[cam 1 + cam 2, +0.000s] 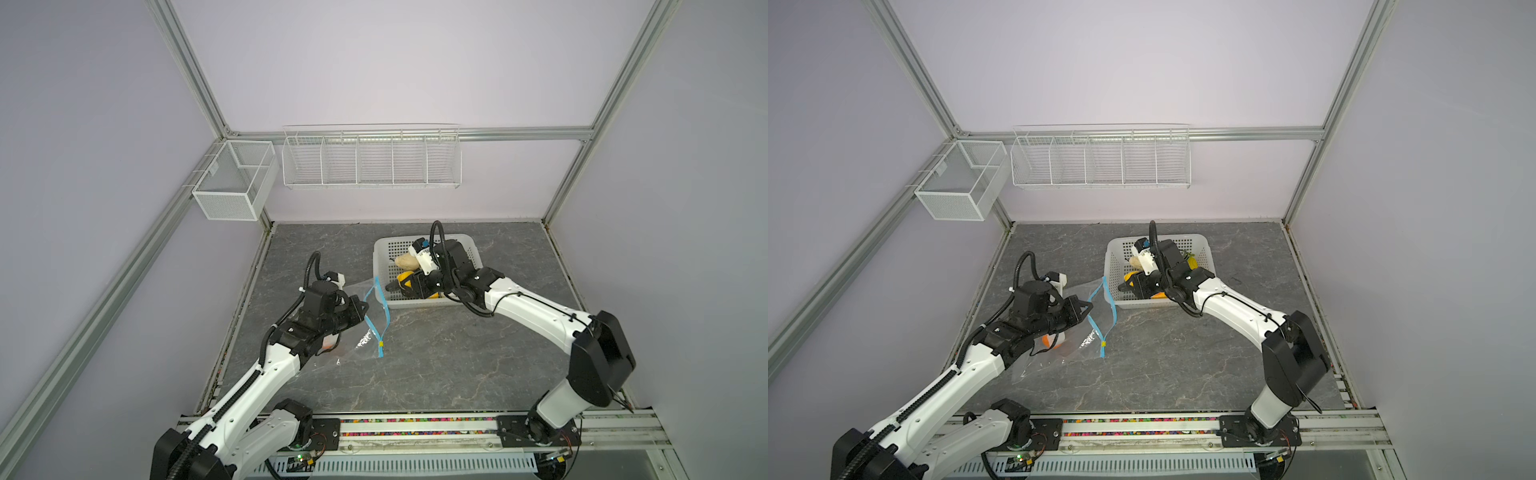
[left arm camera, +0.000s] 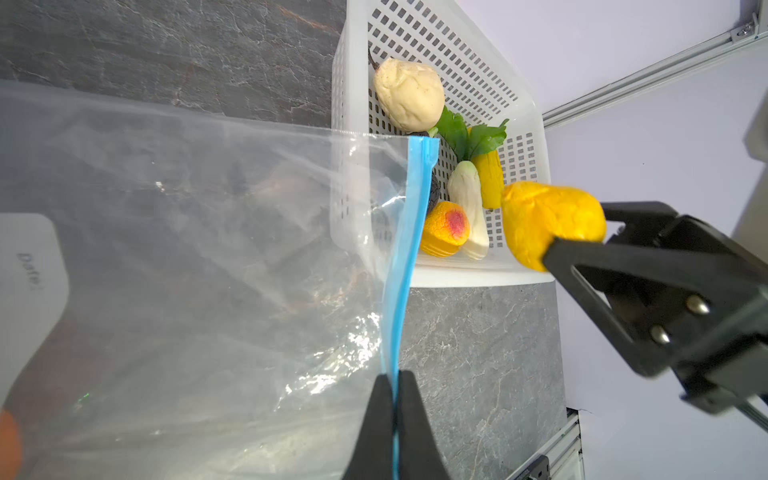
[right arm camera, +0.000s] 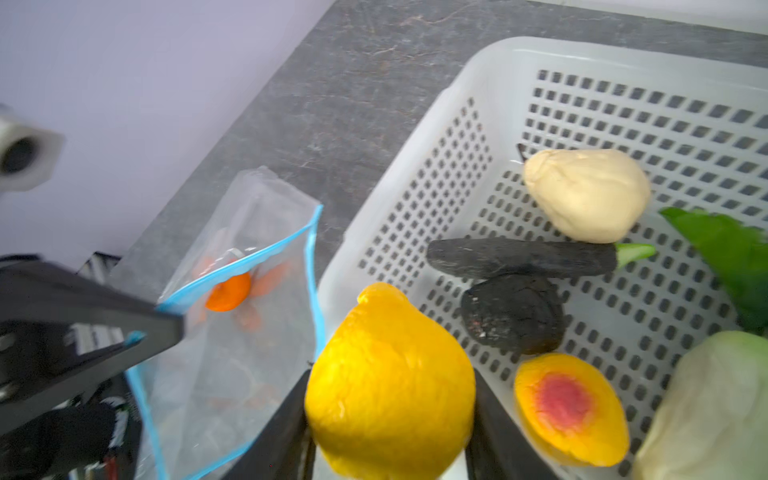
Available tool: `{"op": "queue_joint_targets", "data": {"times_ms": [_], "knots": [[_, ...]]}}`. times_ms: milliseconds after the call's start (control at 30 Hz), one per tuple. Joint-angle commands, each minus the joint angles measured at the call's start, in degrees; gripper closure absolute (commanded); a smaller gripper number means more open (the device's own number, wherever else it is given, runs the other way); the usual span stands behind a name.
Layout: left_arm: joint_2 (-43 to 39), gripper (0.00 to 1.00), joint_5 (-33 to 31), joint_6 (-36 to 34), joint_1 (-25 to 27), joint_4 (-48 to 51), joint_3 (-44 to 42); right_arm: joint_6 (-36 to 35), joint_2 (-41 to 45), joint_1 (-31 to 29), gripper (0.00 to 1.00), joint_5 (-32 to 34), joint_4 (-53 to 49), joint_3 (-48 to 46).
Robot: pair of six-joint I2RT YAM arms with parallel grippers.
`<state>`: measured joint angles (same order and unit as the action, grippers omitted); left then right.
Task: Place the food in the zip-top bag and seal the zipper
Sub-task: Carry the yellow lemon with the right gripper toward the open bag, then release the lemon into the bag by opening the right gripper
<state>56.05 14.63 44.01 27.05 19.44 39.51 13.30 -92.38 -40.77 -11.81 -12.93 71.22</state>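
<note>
Blue plastic runs along the bag's mouth: that is the zipper point(image 2: 409, 232), and the left gripper point(image 2: 395, 374) is clamped tight on it. It lifts one lip, so the bag point(image 2: 208, 249) gapes toward the basket. The bag is clear, thin and floppy, with a white label point(image 2: 29, 270). It lies on the grey table point(image 1: 457, 353) at the left. One orange piece point(image 3: 228, 293) is inside it already. The little yellow slider point(image 1: 380, 343) sits at the near end of the zipper, so nothing is sealed yet.

A bit farther out, the right gripper point(image 3: 392, 419) squeezes a yellow fruit point(image 2: 548, 220) from both sides. The fruit is fat, bumpy and bright. It is up by the basket's near wall, on the bag's side.

Farthest is the white basket point(image 3: 540, 45), just beside the bag. More food waits in it: a beige lump point(image 3: 586, 193), two black pieces point(image 3: 513, 313), a peach point(image 3: 569, 407) and a white veg point(image 3: 715, 407) with green leaves.

So I think the step is filling the bag, with most of the food left to go. Next, the fruit must go over the wall and into the open mouth, low enough to drop inside. The mouth is soft and not very wide, so a bump could push it closed.
</note>
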Motion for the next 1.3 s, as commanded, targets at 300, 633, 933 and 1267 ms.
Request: {"op": "queue_joint_targets", "data": {"times_ms": [300,633,933,1267], "knots": [[-1.0,1.0,1.3,2.1,-0.2,-2.4,1.9,0.4,-3.4,-7.1,0.53,-7.7,3.0,0.9],[-1.6,1.0,1.6,2.4,-0.2,-2.6,1.8,-0.1,-6.2,-8.0,0.5,-9.2,3.5,1.6],[-2.5,1.0,1.5,2.5,-0.2,-2.8,1.1,-0.5,-6.9,-8.1,0.41,-9.0,3.2,2.1],[-3.1,1.0,1.7,3.0,-0.2,-3.2,0.3,-0.5,-6.9,-8.2,0.33,-8.5,2.5,2.6]]}}
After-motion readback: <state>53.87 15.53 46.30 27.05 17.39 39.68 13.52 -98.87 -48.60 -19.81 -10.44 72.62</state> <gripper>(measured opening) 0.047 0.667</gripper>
